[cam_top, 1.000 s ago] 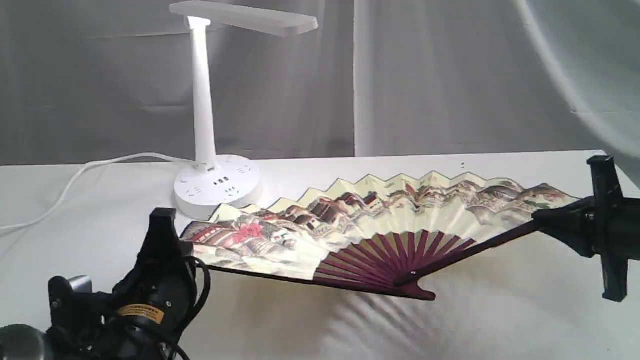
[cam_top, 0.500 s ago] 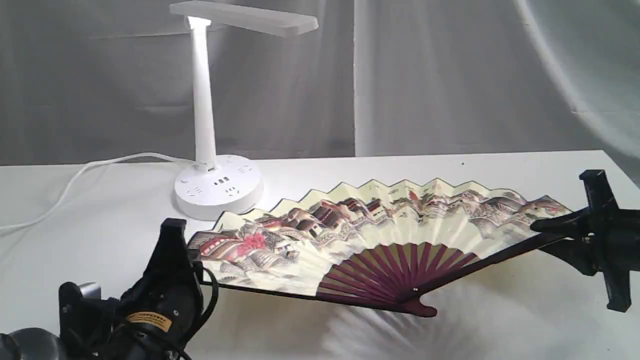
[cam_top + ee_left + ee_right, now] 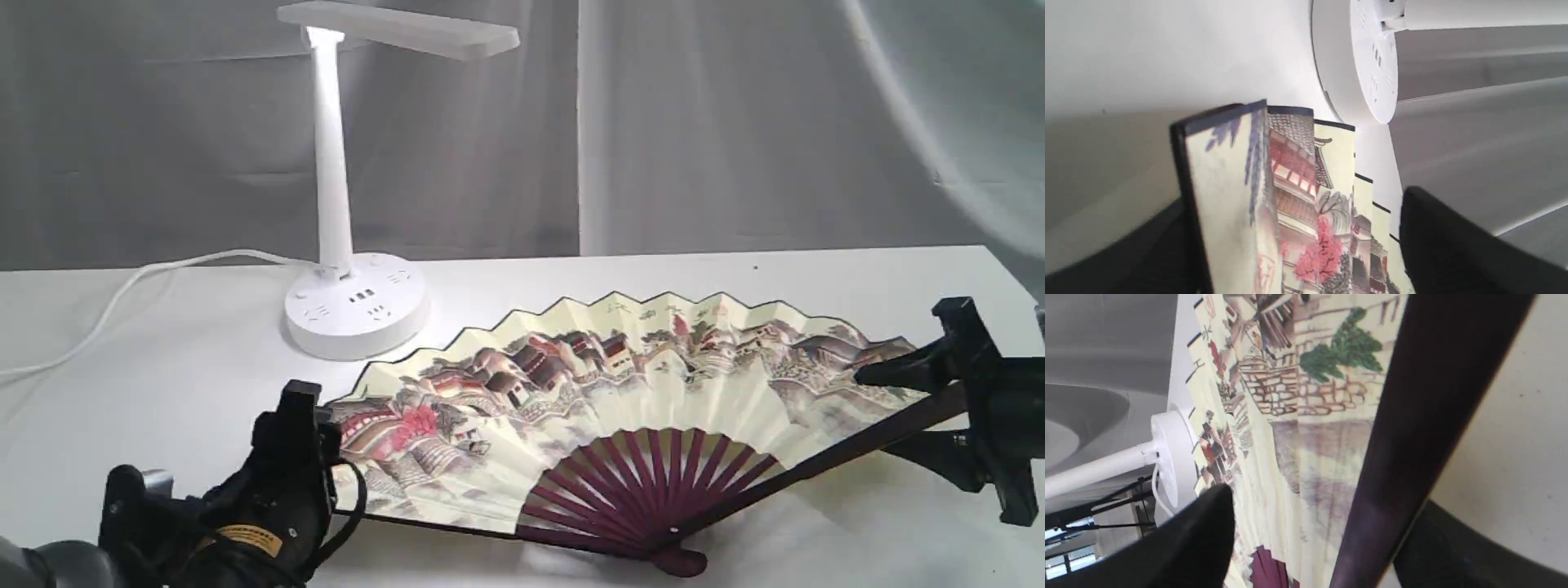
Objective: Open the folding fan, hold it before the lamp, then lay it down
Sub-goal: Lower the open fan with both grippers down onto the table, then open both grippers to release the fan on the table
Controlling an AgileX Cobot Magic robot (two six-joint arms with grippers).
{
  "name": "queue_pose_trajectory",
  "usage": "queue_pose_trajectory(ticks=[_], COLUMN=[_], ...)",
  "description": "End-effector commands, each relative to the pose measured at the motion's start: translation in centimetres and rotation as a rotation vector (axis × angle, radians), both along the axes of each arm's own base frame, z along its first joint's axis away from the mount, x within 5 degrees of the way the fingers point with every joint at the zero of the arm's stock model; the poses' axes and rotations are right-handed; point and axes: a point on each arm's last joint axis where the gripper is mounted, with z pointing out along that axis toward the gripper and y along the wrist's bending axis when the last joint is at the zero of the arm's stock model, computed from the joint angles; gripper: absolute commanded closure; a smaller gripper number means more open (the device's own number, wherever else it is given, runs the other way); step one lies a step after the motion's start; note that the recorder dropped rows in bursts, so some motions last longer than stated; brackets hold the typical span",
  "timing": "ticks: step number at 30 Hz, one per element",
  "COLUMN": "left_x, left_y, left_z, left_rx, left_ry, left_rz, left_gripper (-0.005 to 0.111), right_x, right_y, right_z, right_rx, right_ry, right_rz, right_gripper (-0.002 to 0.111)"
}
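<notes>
Left hand (image 3: pixel 318 429) and right hand (image 3: pixel 880 411) release the folding fan (image 3: pixel 620 384) low (apparently tilted).

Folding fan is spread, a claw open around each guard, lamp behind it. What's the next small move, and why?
Probably draw the left claw and right claw back from the folding fan. The fan is fully spread, each claw is open around a guard, the pivot end looks close to the table, and the leaf sits clear of the lamp.
</notes>
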Motion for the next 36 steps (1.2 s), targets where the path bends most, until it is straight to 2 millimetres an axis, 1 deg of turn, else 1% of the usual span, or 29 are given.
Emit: queue_pose_trajectory(ticks=[1, 7, 11, 14, 17, 21, 25, 27, 31, 34, 36], left_x=[0.3, 0.5, 0.4, 0.2, 0.1, 0.4, 0.6, 0.7, 0.8, 0.8, 0.8], left_y=[0.3, 0.4, 0.4, 0.5, 0.8, 1.7, 3.0, 3.6, 4.8, 5.7, 6.4], left_z=[0.1, 0.6, 1.2, 1.3, 1.4, 1.7, 2.3, 2.9, 4.5, 5.5, 6.3], left_rx=[0.153, 0.231, 0.295, 0.292, 0.287, 0.264, 0.316, 0.352, 0.437, 0.479, 0.506], left_ry=[-0.005, -0.015, 0.007, 0.069, 0.125, 0.207, 0.288, 0.305, 0.310, 0.310, 0.309], left_rz=[-0.076, -0.118, -0.152, -0.144, -0.170, -0.204, -0.288, -0.337, -0.432, -0.491, -0.534], left_gripper=[0.041, 0.042, 0.043, 0.043, 0.043, 0.043, 0.043, 0.044, 0.049, 0.055, 0.063], right_x=[-0.5, -1.0, -1.2, -1.4, -1.5, -1.7, -1.9, -2.0, -2.2, -2.5, -2.8], right_y=[0.0, -0.6, -1.3, -1.9, -2.2, -2.3, -2.2, -2.0, -1.8, -1.6, -1.5], right_z=[-0.4, -1.1, -1.1, -0.8, 0.0, 1.3, 2.6, 3.2, 4.1, 4.3, 4.5], right_rx=[-0.042, -0.140, -0.143, -0.144, -0.183, -0.241, -0.284, -0.289, -0.285, -0.295, -0.307], right_ry=[0.021, 0.081, 0.091, 0.090, 0.074, 0.045, 0.016, 0.002, -0.020, -0.007, 0.011], right_rz=[0.040, 0.065, 0.041, 0.022, 0.038, 0.066, 0.097, 0.107, 0.128, 0.161, 0.188], right_gripper=[0.050, 0.050, 0.051, 0.051, 0.051, 0.051, 0.051, 0.053, 0.057, 0.060, 0.064])
